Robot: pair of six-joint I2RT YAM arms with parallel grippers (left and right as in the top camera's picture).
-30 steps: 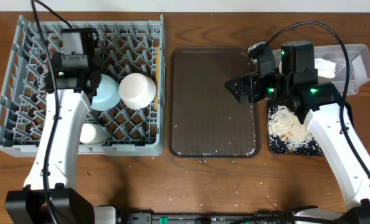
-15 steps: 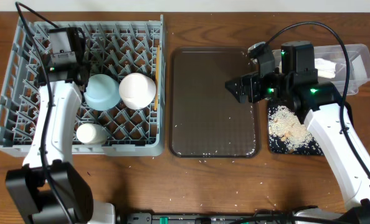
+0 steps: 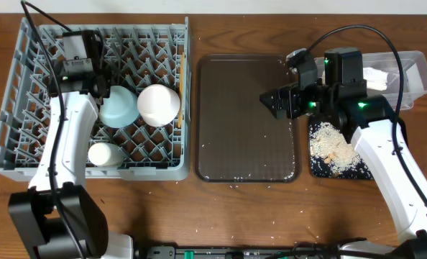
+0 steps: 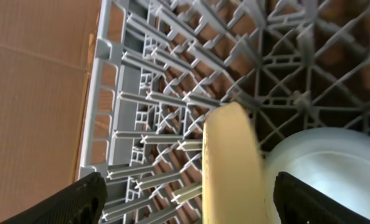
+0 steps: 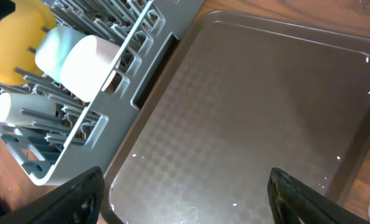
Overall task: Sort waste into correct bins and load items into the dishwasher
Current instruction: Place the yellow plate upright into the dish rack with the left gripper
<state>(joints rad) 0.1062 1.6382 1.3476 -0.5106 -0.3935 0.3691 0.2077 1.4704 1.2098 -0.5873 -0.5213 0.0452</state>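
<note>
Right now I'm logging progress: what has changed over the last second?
The left gripper shifted left over the dish rack, uncovering more of the blue bowl; it stands open around the upright yellow plate, not gripping. The right gripper, white bowl, brown tray and rice stayed put.

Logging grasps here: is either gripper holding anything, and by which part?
Nothing is held. The left gripper is open, straddling the yellow plate standing on edge in the dish rack; the right gripper is open over the brown tray.
</note>
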